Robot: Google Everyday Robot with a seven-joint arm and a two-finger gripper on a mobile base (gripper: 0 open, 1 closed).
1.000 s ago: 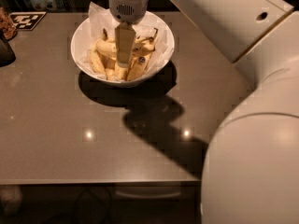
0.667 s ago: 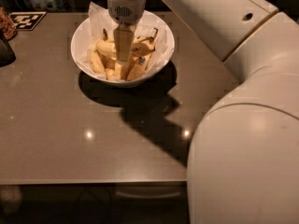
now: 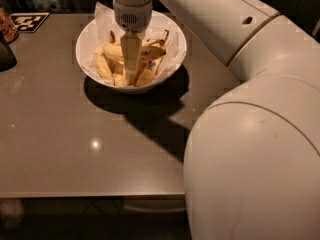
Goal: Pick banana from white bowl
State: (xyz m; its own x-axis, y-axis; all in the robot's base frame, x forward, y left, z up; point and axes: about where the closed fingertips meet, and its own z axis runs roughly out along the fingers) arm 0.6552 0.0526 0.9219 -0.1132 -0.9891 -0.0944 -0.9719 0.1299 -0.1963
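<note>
The white arm [image 3: 250, 159] bulks large at the lower right. Its elbow bends at the right edge, and a long link slants up-left to a round wrist [image 3: 131, 6]. Below the wrist the gripper [image 3: 130, 74] points straight down, its tip inside the white bowl [image 3: 82, 54].

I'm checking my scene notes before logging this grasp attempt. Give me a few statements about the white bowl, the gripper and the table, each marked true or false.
1. The deep glossy white bowl holds several yellow bananas. True.
2. The gripper hangs over bare table beside the bowl. False: it reaches down into the bowl, among the bananas.
3. A black-and-white patterned marker lies near the table's far left corner. True.
4. The bowl stands at the near edge of the grey table. False: it stands toward the far side.
5. Crumpled white paper lines the bowl. True.
</note>
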